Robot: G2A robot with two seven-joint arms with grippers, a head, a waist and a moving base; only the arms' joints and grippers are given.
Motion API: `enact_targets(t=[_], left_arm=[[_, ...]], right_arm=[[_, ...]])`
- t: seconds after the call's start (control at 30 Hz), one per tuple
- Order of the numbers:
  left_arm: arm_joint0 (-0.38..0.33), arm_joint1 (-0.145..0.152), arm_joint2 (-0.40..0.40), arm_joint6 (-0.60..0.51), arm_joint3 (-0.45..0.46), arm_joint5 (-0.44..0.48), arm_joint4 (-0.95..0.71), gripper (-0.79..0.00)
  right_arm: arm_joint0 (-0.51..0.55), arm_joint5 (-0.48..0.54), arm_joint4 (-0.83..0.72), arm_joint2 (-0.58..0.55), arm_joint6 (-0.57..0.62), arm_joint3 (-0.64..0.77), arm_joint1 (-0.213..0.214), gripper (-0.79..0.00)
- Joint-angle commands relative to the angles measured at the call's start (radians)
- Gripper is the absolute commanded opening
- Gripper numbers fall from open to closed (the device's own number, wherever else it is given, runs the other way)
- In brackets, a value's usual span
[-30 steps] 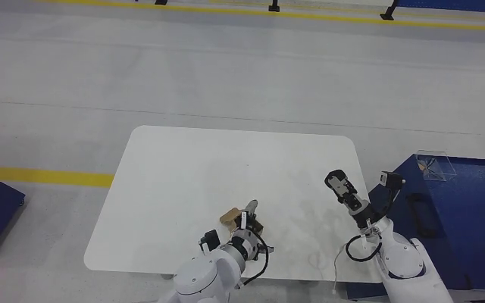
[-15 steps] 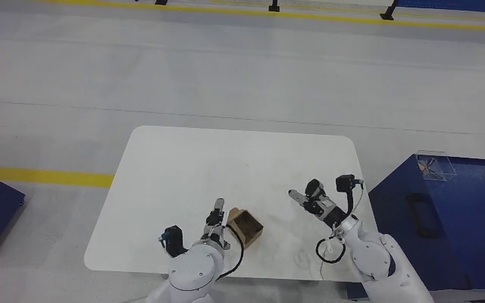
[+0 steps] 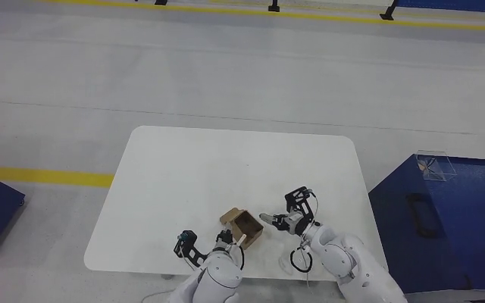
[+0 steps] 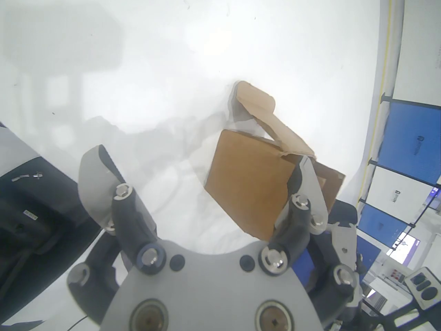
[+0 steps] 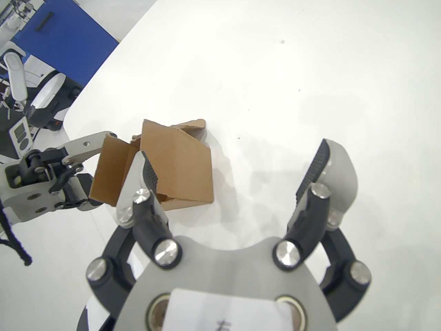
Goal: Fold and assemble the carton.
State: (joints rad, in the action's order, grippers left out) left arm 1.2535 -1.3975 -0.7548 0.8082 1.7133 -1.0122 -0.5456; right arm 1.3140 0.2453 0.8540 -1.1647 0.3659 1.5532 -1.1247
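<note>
A small brown carton [image 3: 244, 225] stands near the front edge of the white table [image 3: 189, 167], its top open and a loose flap [image 4: 256, 99] sticking out on its far side. My left gripper [image 3: 231, 239] is open right at the carton's [image 4: 248, 180] near side. One of its fingers [image 4: 306, 180] rests against a carton corner, while the other [image 4: 100, 173] hangs over bare table. My right gripper [image 5: 234, 163] is open just to the right of the carton [image 5: 179, 167], with one finger [image 5: 143, 173] close to its wall and nothing between the fingers.
A blue cabinet [image 3: 439, 220] stands right of the table, with a clear plastic box [image 3: 434, 165] on top. The table's front edge runs just behind both grippers. The back and left of the table are bare white surface.
My right gripper has swung left from the table's right side to just beside the carton. My left gripper has come off the carton's top and drawn back to its near side.
</note>
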Motion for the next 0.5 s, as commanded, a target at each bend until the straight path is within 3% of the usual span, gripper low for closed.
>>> enact_targets(t=[0.0, 0.3, 0.47], left_arm=[[-0.019, -0.007, 0.012, 0.000, -0.032, 0.000, -0.008, 0.000], [-0.090, -0.034, 0.057, 0.000, -0.120, 0.000, -0.051, 0.000], [-0.099, -0.045, 0.050, 0.000, -0.121, 0.000, -0.045, 0.000]], right_arm=[[-0.006, -0.005, 0.014, 0.015, 0.005, -0.009, -0.003, 0.000], [-0.053, -0.045, 0.054, 0.075, -0.003, -0.063, -0.021, 0.000], [-0.068, -0.059, 0.067, 0.084, -0.018, -0.081, -0.027, 0.000]])
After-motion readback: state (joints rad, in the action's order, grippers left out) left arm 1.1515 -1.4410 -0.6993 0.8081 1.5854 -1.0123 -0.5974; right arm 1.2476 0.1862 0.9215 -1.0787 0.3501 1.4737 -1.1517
